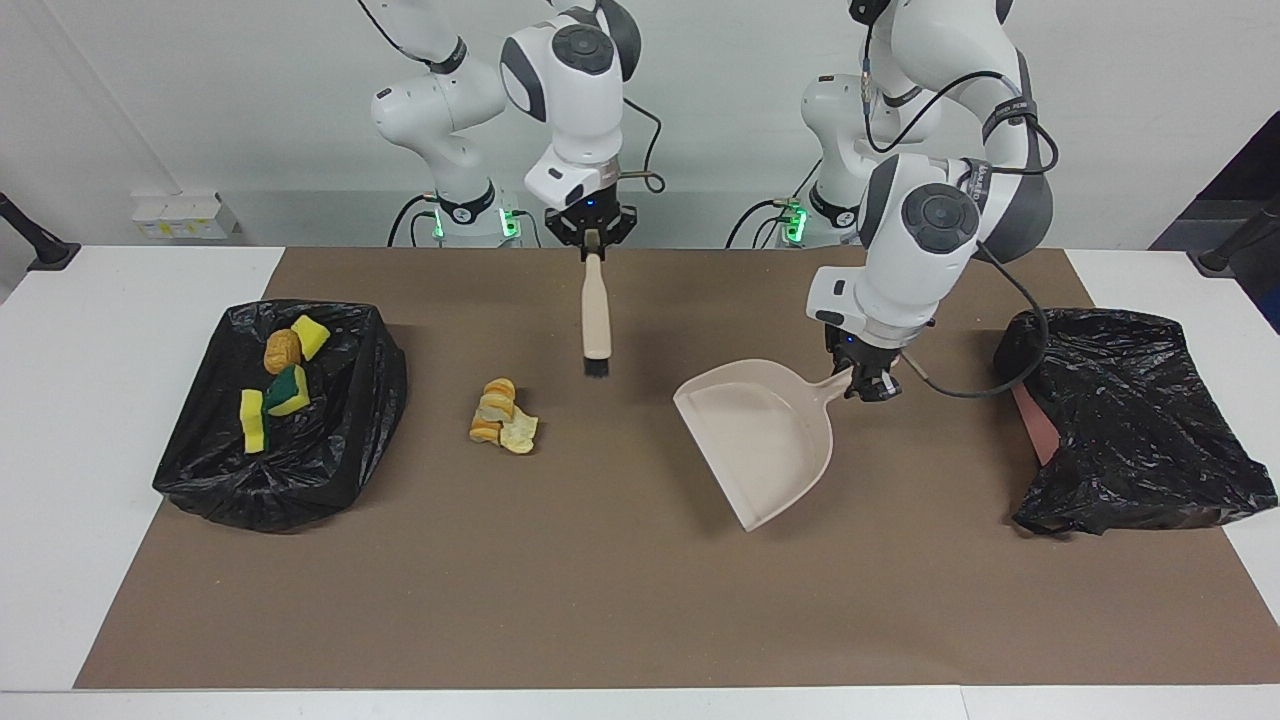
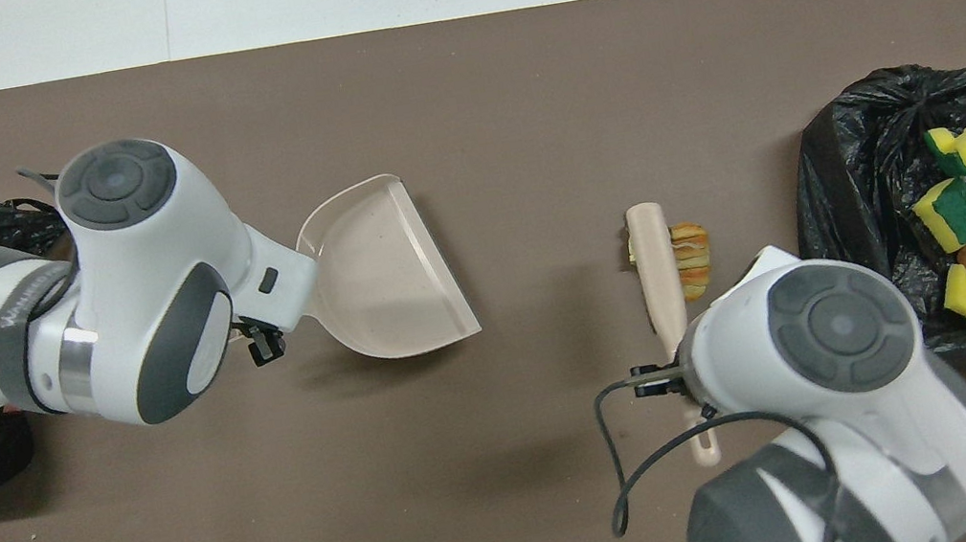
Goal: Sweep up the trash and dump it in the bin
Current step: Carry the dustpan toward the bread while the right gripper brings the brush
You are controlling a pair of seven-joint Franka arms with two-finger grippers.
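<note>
The brown mat [image 1: 620, 600] covers most of the white table [image 1: 90, 450], and both arms reach over it. In the overhead view the arms' big white housings hide much: the left arm's covers the dustpan's handle and its own gripper, and the right arm's covers its gripper and the middle of the brush handle.

At the left arm's end lies a crumpled black bag [image 1: 1130, 420] with a reddish edge showing under it; the overhead view cuts it off at the frame edge. At the right arm's end sits the bin [image 1: 340, 420], lined in black, with trash in it — yellow sponge chunks [image 1: 253, 420], some green-backed, and a golden-brown lump [image 1: 282, 350].

The dustpan [image 1: 765, 440] hangs tilted over the mat's middle, its mouth turned toward the right arm's end. The left gripper [image 1: 868, 385] is clamped on the handle's end, wrist bent down from a folded elbow.

The brush [image 1: 594, 320] is held roughly level, bristles down, well above the mat. The right gripper [image 1: 592, 232] points straight down, closed on the handle.

The bread pieces [image 1: 502, 416] lie on the mat between bin and dustpan, farther from the robots than the brush; the overhead view has the brush covering part of them.
</note>
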